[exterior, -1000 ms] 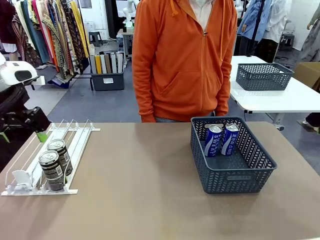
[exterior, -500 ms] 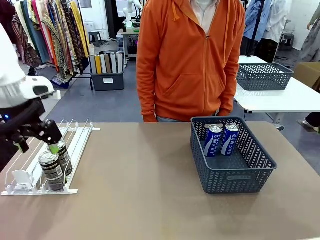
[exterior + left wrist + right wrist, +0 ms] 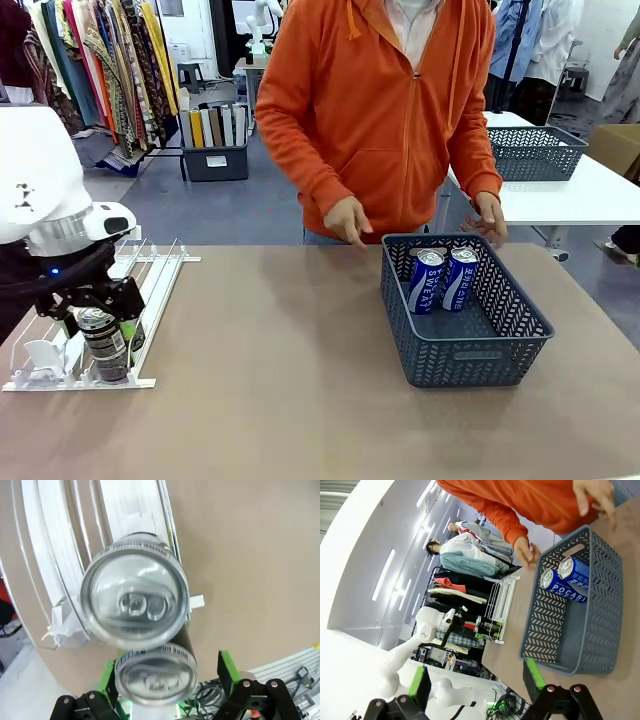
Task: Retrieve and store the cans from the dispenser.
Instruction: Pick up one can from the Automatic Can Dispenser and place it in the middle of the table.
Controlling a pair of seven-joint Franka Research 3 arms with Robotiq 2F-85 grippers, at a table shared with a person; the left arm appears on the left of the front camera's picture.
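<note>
Brown desk [image 3: 300,400], clothing racks behind: a dark can [image 3: 150,680] in the white dispenser [image 3: 160,285] is straddled by the left gripper [image 3: 165,670], jaws apart and not clamped. The right gripper [image 3: 476,677] is held with jaws apart, faced toward two blue cans [image 3: 567,580] stored in a grey basket [image 3: 555,635].

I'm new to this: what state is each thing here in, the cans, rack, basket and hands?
Dark cans: two, upright in the dispenser, one between the left hand's fingers.
Blue cans: two, upright in the basket.
Dispenser: flat on the table.
Basket: upright, open-topped.
Left hand: open, straddling a dark can, not closed on it.
Right hand: open, holding nothing.
Person's hands: empty, by the basket.
</note>
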